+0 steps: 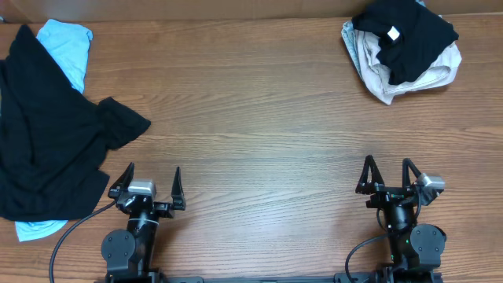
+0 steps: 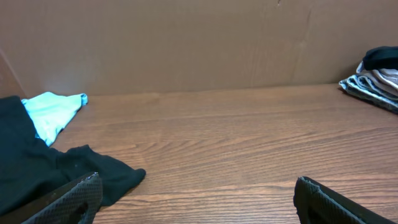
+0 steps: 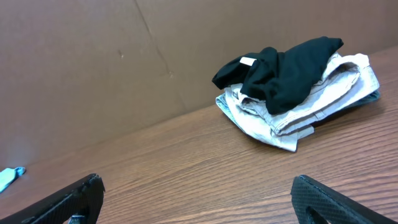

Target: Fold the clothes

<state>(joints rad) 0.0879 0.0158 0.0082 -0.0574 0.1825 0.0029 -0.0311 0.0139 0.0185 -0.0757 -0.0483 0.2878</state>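
Observation:
A large black garment (image 1: 47,141) lies crumpled at the table's left side, over a light blue garment (image 1: 67,47). Both show in the left wrist view, the black one (image 2: 37,168) at lower left and the blue one (image 2: 53,112) behind it. At the back right a black garment with a white label (image 1: 405,35) lies on a folded beige garment (image 1: 377,75); the right wrist view shows this pile (image 3: 292,87). My left gripper (image 1: 148,186) is open and empty beside the black garment's edge. My right gripper (image 1: 388,177) is open and empty at the front right.
A brown cardboard wall (image 2: 186,43) stands along the table's far edge. The wooden tabletop (image 1: 259,134) spreads between the two piles. A corner of light blue fabric (image 1: 35,229) sticks out under the black garment at the front left.

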